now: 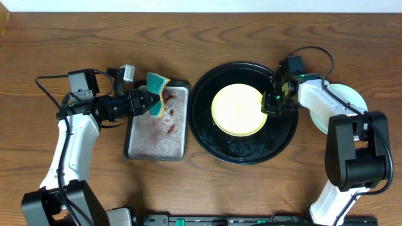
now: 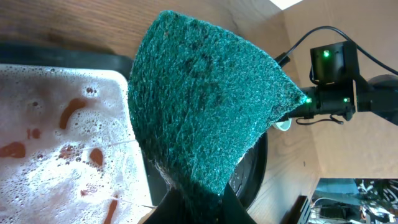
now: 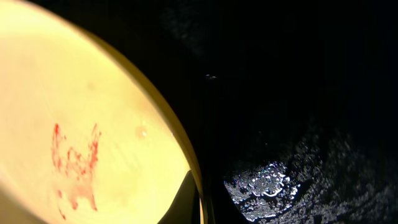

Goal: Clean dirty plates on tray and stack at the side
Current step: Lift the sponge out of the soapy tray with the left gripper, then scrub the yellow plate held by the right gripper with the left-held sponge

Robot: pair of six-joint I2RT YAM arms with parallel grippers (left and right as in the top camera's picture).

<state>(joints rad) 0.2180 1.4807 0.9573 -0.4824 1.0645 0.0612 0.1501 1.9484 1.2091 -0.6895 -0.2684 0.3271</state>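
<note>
The pale yellow plate (image 1: 237,110) lies on the black tray (image 1: 207,132). In the right wrist view it (image 3: 93,93) bears a red smear. My right gripper (image 1: 271,100) is shut on the plate's right rim, one finger on its inner face (image 3: 198,186). Pale mint-blue plates (image 1: 350,94) sit on the table right of the tray, partly under my right arm. My left gripper (image 1: 146,102) is shut on a green and yellow sponge (image 1: 157,94) and holds it over the grey metal tray; the sponge (image 2: 205,106) fills the left wrist view above the fingers (image 2: 199,202).
The small grey metal tray (image 1: 157,135) left of the black tray holds soapy water with red streaks (image 2: 56,155). The black tray floor is wet with droplets (image 3: 267,180). Its rim shows beside the sponge (image 2: 256,168).
</note>
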